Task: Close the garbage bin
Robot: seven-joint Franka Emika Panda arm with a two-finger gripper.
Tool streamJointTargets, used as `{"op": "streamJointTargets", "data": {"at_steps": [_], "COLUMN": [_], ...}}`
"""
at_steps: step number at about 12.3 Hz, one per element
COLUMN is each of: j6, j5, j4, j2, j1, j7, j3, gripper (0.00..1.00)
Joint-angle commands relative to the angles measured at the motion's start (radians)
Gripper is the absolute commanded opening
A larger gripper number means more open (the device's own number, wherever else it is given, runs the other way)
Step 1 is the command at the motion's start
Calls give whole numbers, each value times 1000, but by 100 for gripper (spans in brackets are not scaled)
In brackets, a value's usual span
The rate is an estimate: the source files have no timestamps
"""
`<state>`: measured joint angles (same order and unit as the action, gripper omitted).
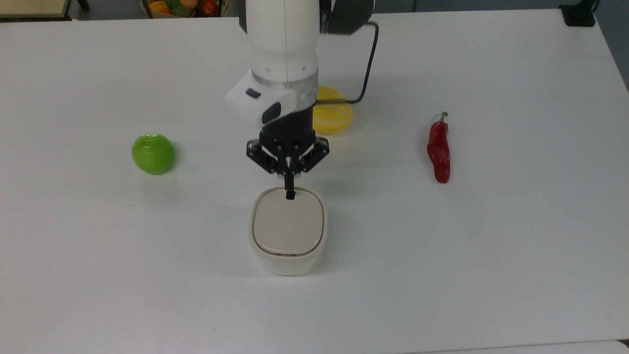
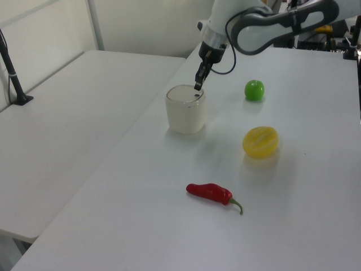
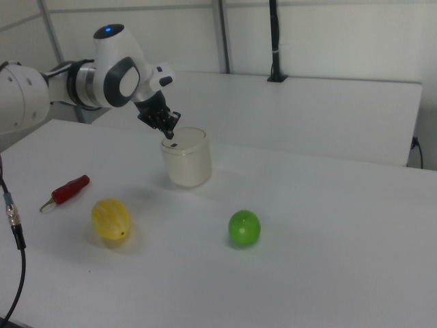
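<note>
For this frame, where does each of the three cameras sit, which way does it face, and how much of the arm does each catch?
Top view: high above the table, opposite the arm's base, looking down at the garbage bin; wrist and tool show.
Left view: raised at the red chili's end, looking along the table; curved arm links show.
Right view: lower, at the green fruit's end, facing the opposite way; elbow and wrist show.
All three share the bin, lid down, with the shut tool at its rim.
</note>
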<state>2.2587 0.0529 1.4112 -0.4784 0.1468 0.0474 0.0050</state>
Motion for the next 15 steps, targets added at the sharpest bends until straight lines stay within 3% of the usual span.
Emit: {"op": "streamJointTargets", "data": {"at_steps": [1, 5, 8, 10, 11, 13, 15], "j6": [-238, -441, -546, -608, -610, -608, -605], "j5": [-2, 12, 15, 15, 13, 15, 16], "j4": [37, 120, 169, 193, 196, 195, 195], "j2": [147, 285, 372, 414, 414, 414, 414], "j1": [2, -4, -39, -62, -65, -67, -69], "j7": [-11, -12, -11, -11, -9, -11, -14], "j3": [-6, -17, -16, -16, -16, -16, -17], "gripper": [0, 0, 7, 22, 34, 78, 98]}}
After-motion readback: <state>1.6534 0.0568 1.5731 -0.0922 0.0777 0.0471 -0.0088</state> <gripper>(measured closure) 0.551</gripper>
